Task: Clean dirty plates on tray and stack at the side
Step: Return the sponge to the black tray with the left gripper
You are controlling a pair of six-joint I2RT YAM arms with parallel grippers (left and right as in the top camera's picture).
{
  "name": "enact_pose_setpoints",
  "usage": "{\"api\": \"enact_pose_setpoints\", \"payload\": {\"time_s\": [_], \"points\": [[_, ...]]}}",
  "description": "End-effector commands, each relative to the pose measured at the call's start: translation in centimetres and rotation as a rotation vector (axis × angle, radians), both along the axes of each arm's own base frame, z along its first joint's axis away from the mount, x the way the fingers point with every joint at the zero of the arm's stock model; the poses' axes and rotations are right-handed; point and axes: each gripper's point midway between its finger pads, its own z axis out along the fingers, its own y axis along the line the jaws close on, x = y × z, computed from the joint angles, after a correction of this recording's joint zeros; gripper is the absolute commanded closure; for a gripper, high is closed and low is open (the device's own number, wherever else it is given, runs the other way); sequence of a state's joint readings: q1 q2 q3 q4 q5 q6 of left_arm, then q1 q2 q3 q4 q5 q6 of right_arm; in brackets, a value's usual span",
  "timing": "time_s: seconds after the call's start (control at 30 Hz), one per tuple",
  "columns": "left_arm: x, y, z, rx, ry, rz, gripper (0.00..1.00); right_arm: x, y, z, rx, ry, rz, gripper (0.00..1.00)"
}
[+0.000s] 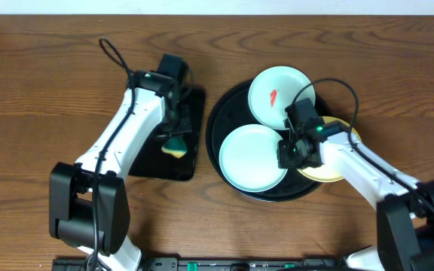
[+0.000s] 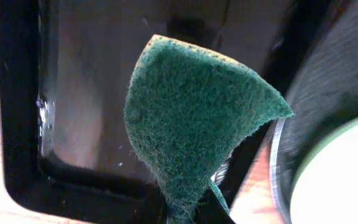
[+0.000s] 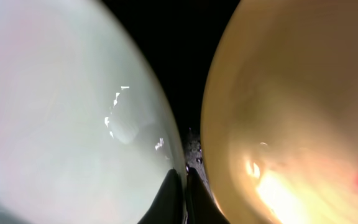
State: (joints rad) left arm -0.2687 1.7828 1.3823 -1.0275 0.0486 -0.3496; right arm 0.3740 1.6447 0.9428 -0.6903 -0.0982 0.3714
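The round black tray (image 1: 217,124) holds three plates. The far pale blue-green plate (image 1: 277,94) has a red smear. The near pale blue-green plate (image 1: 251,158) looks clean. The pale yellow plate (image 1: 326,172) lies partly under my right arm. My right gripper (image 1: 288,153) is shut on the near plate's right rim. The right wrist view shows its fingers (image 3: 184,186) pinching that rim, with the blue-green plate (image 3: 61,106) to the left and the yellow plate (image 3: 297,106), with a red smear, to the right. My left gripper (image 1: 175,139) is shut on a green-and-yellow sponge (image 2: 197,118).
A rectangular black tray (image 1: 191,113) lies left of the round tray, under the sponge, and it also shows in the left wrist view (image 2: 92,74). The wooden table surrounds both trays. The near plate's edge (image 2: 347,180) shows at that view's lower right.
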Motion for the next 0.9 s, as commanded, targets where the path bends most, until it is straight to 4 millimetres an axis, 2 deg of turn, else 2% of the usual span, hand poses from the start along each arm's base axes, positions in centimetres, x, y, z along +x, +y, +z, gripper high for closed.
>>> {"api": "enact_pose_setpoints", "payload": {"time_s": [0.0, 0.17, 0.27, 0.3, 0.5, 0.53, 0.6, 0.73, 0.87], "points": [[0.0, 0.9, -0.2, -0.040, 0.022, 0.001, 0.77, 2.9, -0.5, 5.1, -0.071, -0.170, 0.052, 0.99], [0.1, 1.0, 0.0, -0.135, 0.035, 0.003, 0.53, 3.9, -1.2, 9.0, -0.216, -0.294, 0.062, 0.99], [0.2, 0.8, 0.5, -0.188, 0.026, 0.001, 0.46, 4.2, -1.7, 10.7, -0.319, -0.365, 0.067, 0.99], [0.2, 0.6, 1.2, -0.214, 0.009, -0.014, 0.40, 4.4, -1.7, 11.8, -0.374, -0.409, 0.078, 0.99], [-0.7, 0.8, 4.5, -0.226, -0.062, -0.024, 0.31, 4.5, -1.2, 14.7, -0.529, -0.518, 0.145, 0.99], [-1.3, 0.9, 5.8, -0.228, -0.083, -0.026, 0.26, 4.4, -1.2, 15.5, -0.580, -0.547, 0.152, 0.99], [-2.0, 1.0, 7.0, -0.231, -0.106, -0.029, 0.20, 4.3, -1.2, 16.5, -0.637, -0.585, 0.159, 0.99], [-3.1, 1.2, 8.6, -0.234, -0.132, -0.031, 0.18, 3.7, -0.2, 18.1, -0.696, -0.647, 0.193, 0.99], [-3.3, 1.2, 9.3, -0.236, -0.153, -0.034, 0.18, 2.7, 0.9, 19.2, -0.702, -0.691, 0.230, 0.99]]}}
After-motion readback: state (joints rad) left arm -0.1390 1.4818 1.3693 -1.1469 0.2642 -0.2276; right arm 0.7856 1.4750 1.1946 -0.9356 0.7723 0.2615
